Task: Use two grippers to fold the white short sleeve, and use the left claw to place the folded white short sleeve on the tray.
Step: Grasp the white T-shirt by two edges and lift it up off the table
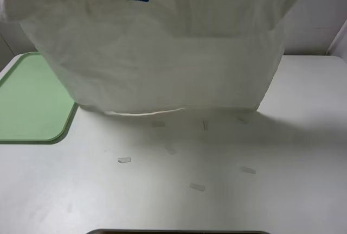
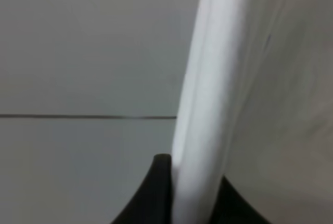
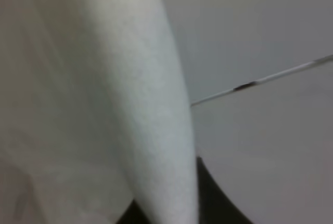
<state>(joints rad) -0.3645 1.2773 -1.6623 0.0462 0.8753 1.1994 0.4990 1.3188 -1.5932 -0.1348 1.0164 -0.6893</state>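
- left tool (image 2: 193, 190): jaws pinched tight on a fold of the white short sleeve (image 1: 162, 55).
- right tool (image 3: 171, 203): jaws likewise clamped on the cloth.
- white short sleeve: hangs spread out, held up just beside the tray (image 1: 32, 103), not on it.
- tape strips (image 1: 124, 159): scattered on the tabletop (image 1: 282, 201), apart from the tray.

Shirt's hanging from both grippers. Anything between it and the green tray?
Nothing visible does. The large white cotton T-shirt hangs over the white table, its left side hiding a far corner of the pale green rectangular plastic tray. The tray's visible surface is bare; small pale tape strips lie on the table beside it.
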